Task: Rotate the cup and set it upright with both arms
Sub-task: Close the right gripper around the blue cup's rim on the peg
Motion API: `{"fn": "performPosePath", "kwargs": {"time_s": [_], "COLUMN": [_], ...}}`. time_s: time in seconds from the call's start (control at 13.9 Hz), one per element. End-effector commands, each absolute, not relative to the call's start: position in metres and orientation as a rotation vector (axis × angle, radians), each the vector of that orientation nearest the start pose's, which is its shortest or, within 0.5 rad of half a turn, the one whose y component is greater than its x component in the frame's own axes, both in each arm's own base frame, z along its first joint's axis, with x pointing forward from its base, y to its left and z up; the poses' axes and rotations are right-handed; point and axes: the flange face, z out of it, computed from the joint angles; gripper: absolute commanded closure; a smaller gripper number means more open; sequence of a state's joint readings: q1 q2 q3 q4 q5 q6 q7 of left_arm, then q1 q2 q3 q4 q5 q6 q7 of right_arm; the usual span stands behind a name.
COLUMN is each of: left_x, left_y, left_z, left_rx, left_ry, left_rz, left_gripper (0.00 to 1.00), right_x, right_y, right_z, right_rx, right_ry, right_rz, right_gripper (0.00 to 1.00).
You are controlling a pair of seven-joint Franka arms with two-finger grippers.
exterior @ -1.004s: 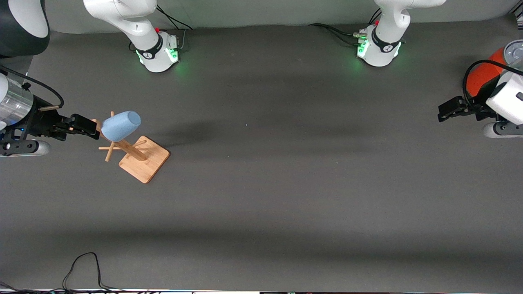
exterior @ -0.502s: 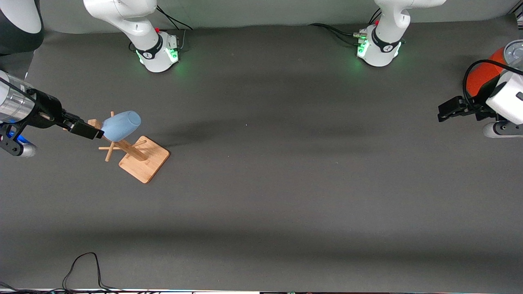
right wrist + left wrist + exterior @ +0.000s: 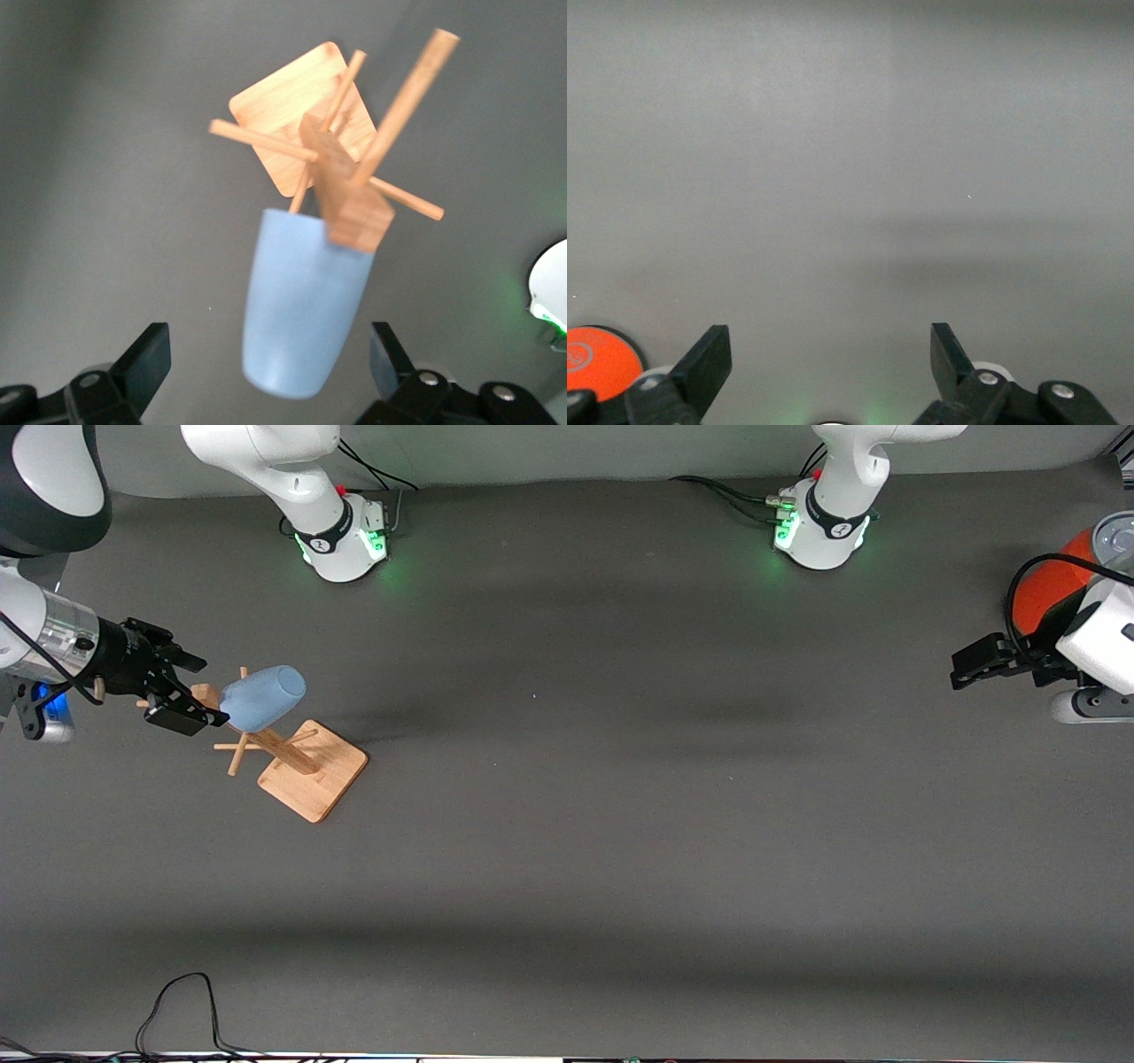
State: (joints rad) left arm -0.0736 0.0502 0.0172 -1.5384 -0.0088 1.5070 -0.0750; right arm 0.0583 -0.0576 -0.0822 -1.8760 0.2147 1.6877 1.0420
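Your cup (image 3: 262, 698) hangs tilted on a rack (image 3: 301, 766) peg, at the right arm's end. Your right gripper (image 3: 188, 691), fingers spread, sits at its 9 o'clock. Your left gripper (image 3: 967, 666) waits, spread, beside the can (image 3: 1045, 589).

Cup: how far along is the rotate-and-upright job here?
Nothing is done yet: the cup hangs on a peg of the wooden rack. In hand: the right tool, open, sits at the cup's closed end. The left tool, open, waits beside the orange can. Grasp, lift-off, handover and uprighting remain.
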Motion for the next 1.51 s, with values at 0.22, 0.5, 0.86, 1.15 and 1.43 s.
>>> {"fn": "performPosePath", "kwargs": {"time_s": [0.22, 0.5, 0.86, 1.15, 1.43], "left_x": [0.561, 0.563, 0.563, 0.562, 0.562], "left_y": [-0.033, -0.033, -0.034, -0.033, -0.033], "left_z": [0.613, 0.613, 0.613, 0.612, 0.612], "left_rx": [-3.144, -3.144, -3.144, -3.144, -3.144], "left_ry": [-0.012, -0.012, -0.009, -0.012, -0.012], "left_rz": [0.09, 0.078, 0.08, 0.085, 0.085], "left_gripper": [0.0, 0.0, 0.0, 0.0, 0.0], "right_x": [0.508, 0.508, 0.506, 0.511, 0.515], "right_y": [0.0, 0.001, 0.008, 0.012, 0.033], "right_z": [0.472, 0.443, 0.438, 0.46, 0.496], "right_rx": [-2.363, -2.303, -2.301, -2.3, -2.246], "right_ry": [1.68, 1.712, 1.706, 1.695, 1.686], "right_rz": [0.348, 0.32, 0.353, 0.371, 0.42], "right_gripper": [0.0, 0.0, 0.33, 0.34, 0.34]}}
